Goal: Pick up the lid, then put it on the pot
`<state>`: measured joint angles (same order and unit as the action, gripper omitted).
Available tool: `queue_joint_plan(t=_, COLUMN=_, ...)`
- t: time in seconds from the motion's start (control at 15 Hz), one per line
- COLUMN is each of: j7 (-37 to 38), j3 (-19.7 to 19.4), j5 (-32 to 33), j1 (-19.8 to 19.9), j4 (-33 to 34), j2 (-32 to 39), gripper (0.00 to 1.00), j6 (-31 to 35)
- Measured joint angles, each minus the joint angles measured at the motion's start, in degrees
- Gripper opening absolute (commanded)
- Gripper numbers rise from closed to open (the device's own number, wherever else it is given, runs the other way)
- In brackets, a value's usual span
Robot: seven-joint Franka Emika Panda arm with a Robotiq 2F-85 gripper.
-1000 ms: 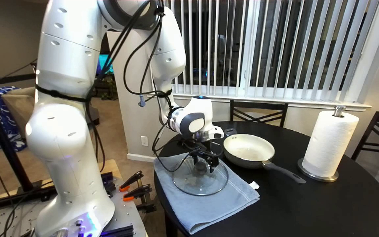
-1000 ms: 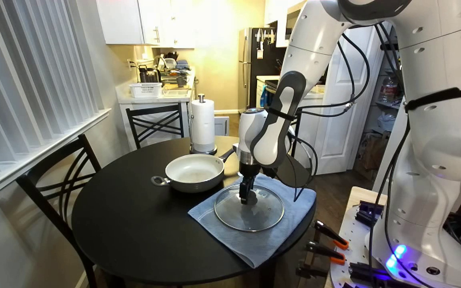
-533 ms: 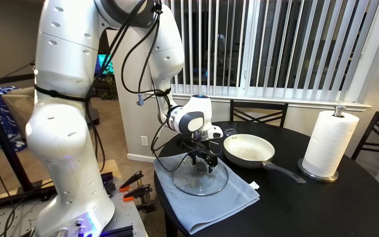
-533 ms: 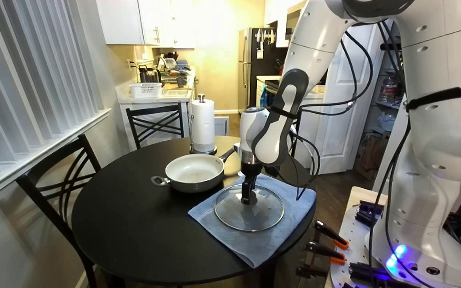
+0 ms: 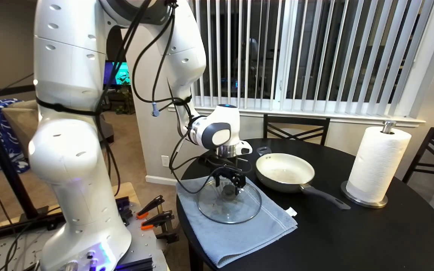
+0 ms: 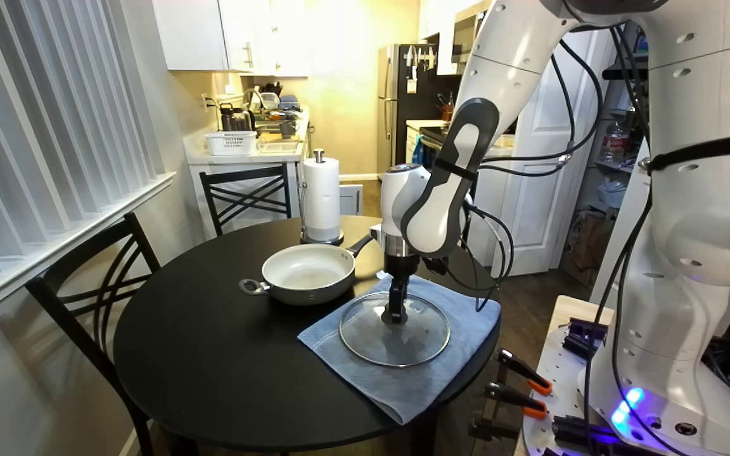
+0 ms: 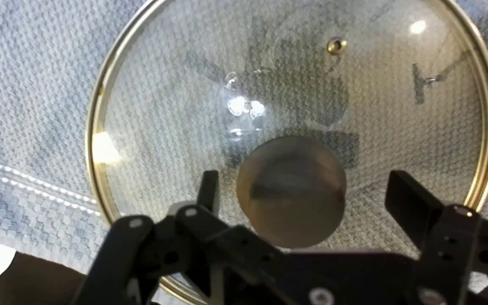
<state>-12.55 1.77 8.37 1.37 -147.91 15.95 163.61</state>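
The glass lid [image 5: 229, 212] lies flat on a folded blue-grey cloth; it also shows in an exterior view [image 6: 397, 348]. In the wrist view its metal rim and dark round knob [image 7: 292, 195] show clearly. My gripper [image 7: 307, 195] is open, with one finger on each side of the knob and a gap on both sides. The knob sits nearer the left finger there. The gripper points down over the lid's centre in both exterior views [image 5: 227, 186] [image 6: 395, 310]. The pot [image 5: 285, 169], a cream-white pan, stands uncovered beside the cloth, also in an exterior view [image 6: 308, 269].
The cloth [image 5: 266, 229] lies at the edge of the black round table [image 5: 352, 241]. The pan's long handle [image 5: 326, 197] points towards a paper towel roll [image 5: 379, 165] on a metal stand. Chairs [image 6: 111, 291] stand around the table. Cables hang from the arm near the gripper.
My gripper has shifted a little towards the robot's base and slightly up, coming more centrally over the knob. The lid, cloth and pot have not moved.
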Motion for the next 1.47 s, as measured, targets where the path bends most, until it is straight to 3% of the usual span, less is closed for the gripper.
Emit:
queue_joint_plan(t=0.93, j7=-3.1, j3=2.6, j5=-1.8, j1=2.3, j4=1.3, j2=1.3, gripper=1.0, j6=-1.6)
queue_joint_plan(t=1.07, j7=-3.2, j3=2.7, j5=-1.8, j1=2.4, j4=1.6, j2=1.7, gripper=0.73, j6=-1.6)
queue_joint_plan(t=1.47, j7=-3.2, j3=2.8, j5=-1.9, j1=3.1, j4=2.3, j2=2.3, gripper=0.34, j6=-1.6)
